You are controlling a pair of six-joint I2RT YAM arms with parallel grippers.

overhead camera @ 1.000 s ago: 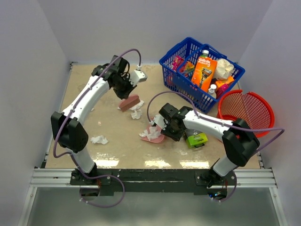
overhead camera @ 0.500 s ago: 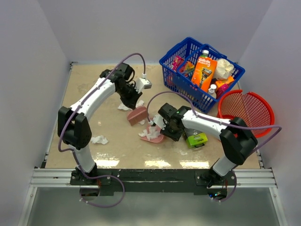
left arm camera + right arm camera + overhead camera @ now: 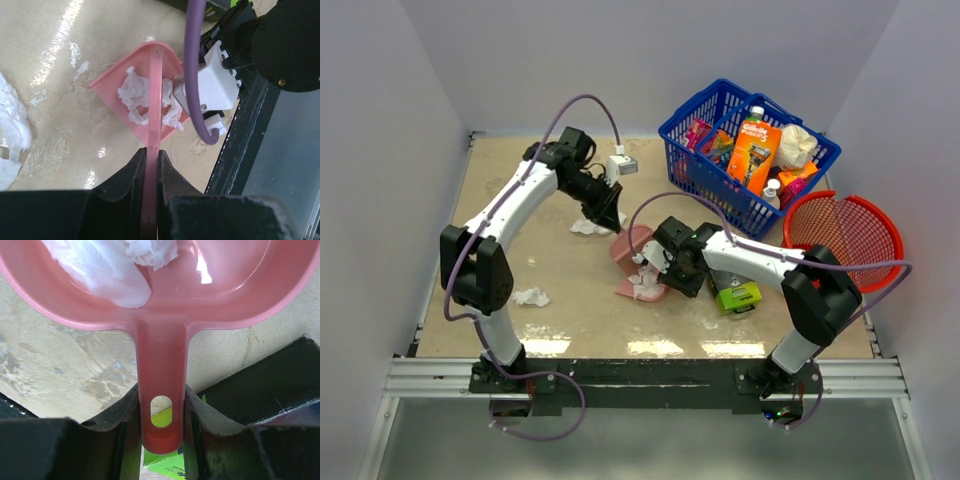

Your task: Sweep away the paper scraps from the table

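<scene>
Paper scraps lie in the pink dustpan, handle clamped in the right jaws; left jaws pinch a pink sweeper at its eleven o'clock; stray scrap at nine.

The dustpan lies straight ahead of the right gripper, with its handle between the fingers and paper scraps in it. The scraper sticks out ahead of the left gripper, over the dustpan. Another scrap lies on the table left of that gripper. A box lies behind the right gripper.
</scene>
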